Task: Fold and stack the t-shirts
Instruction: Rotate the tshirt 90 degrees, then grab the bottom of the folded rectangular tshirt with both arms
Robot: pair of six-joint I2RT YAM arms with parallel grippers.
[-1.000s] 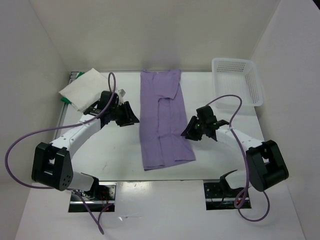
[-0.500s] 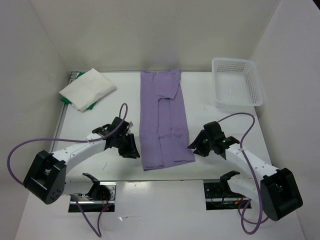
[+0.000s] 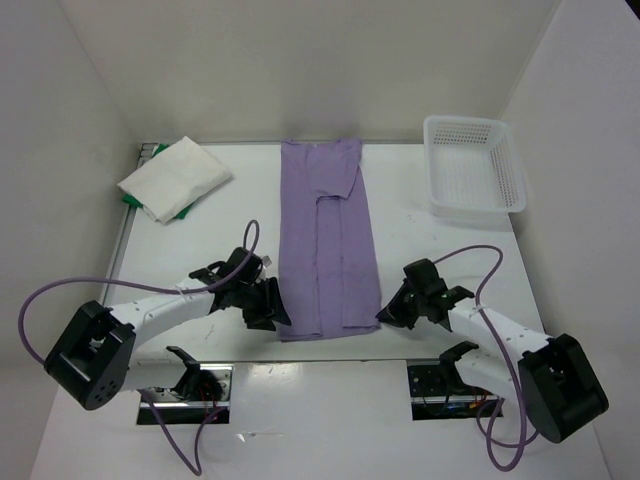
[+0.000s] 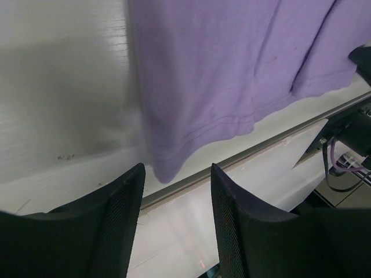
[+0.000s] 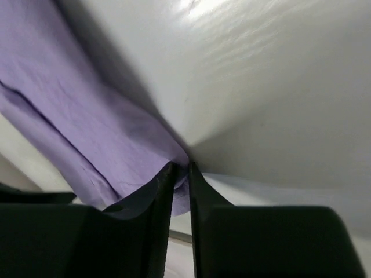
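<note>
**Left gripper** [image 4: 177,174]: fingers [image 4: 119,226] stand apart with nothing between them. The near-left corner of the purple shirt [image 4: 232,69] lies just ahead of the gap, flat on the table [image 4: 58,87].

**Right gripper** [image 5: 181,169]: fingers [image 5: 145,214] are almost together and pinch the shirt's near-right corner. Cloth shows in the slit.

**Overhead:** the purple shirt lies mid-table with its sides folded in. Its long axis runs from the far edge to the near edge, hem toward the arm bases. Each gripper sits at its own hem corner, so neither is nearer.

**Judgement:** the left must close on its corner before the hem can be carried toward the collar.

**Elsewhere:** the white shirt [image 3: 175,178] lies folded on the green shirt [image 3: 130,201] at far left, and the basket [image 3: 475,128] is at far right.
</note>
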